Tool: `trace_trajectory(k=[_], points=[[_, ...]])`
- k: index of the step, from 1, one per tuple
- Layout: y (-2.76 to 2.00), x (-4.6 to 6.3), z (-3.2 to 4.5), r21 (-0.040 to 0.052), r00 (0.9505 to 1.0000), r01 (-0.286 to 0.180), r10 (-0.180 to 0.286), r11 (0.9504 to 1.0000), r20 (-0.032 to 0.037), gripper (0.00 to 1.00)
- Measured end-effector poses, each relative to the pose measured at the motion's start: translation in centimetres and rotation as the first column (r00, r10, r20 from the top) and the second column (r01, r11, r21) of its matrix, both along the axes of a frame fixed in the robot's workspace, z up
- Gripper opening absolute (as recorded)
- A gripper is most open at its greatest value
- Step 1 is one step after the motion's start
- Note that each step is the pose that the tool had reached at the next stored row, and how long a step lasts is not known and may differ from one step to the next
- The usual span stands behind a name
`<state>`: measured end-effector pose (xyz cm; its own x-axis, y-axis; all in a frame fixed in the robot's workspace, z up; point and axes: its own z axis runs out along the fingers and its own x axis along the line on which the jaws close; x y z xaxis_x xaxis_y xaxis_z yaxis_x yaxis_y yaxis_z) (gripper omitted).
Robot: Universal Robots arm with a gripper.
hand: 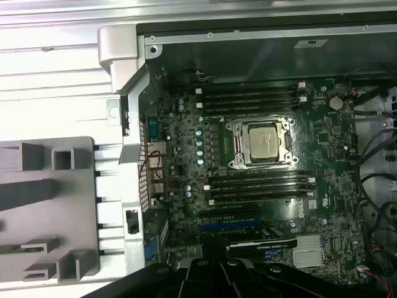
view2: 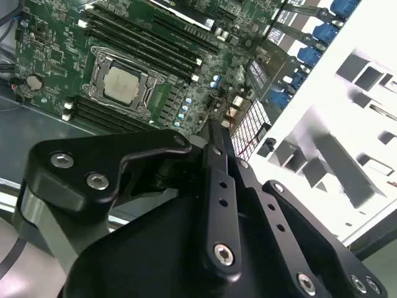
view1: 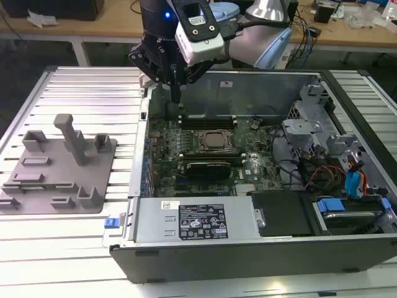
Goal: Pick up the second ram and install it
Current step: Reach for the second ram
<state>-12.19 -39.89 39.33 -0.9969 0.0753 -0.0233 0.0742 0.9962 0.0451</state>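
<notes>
Exterior view puts the claw [view1: 177,96] above the open computer case [view1: 248,264], pointing straight down and hanging well above the motherboard [view1: 164,158]. Its tip is over one end of the memory slots [view1: 208,122], which run away from it toward the exterior view's right. The CPU socket [view1: 214,141] lies just beyond those slots, lower than the claw and nearer the camera.

In the second wrist view the fingers [view2: 217,161] look brought together into one narrow bar, with nothing green between them. Fingers drawn together like this and held vertical would suit pressing down on a stick's edge, not carrying one, though that is my reading only.

I cannot pick out the second ram for sure. No green edges show along the slots directly beneath the claw, so it does not seem to be standing in one of them.

The grey fixture [view1: 56,167] sits on the slatted bench [view1: 80,93], well apart from the claw toward the exterior view's left. I see no green stick in its holders. It stands outside the case, probably so that parts can be lifted from it without the case walls in the way.
</notes>
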Motion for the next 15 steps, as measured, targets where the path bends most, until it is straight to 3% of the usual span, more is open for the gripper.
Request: trace_trajectory(k=[9, 15], points=[[0.00, 0.0, 0.00, 0.0000, 1.0000, 0.000, 0.000, 1.0000, 0.0000, 0.08], [0.00, -1.6, -0.01, 0.0000, 1.0000, 0.000, 0.000, 1.0000, 0.0001, 0.08]])
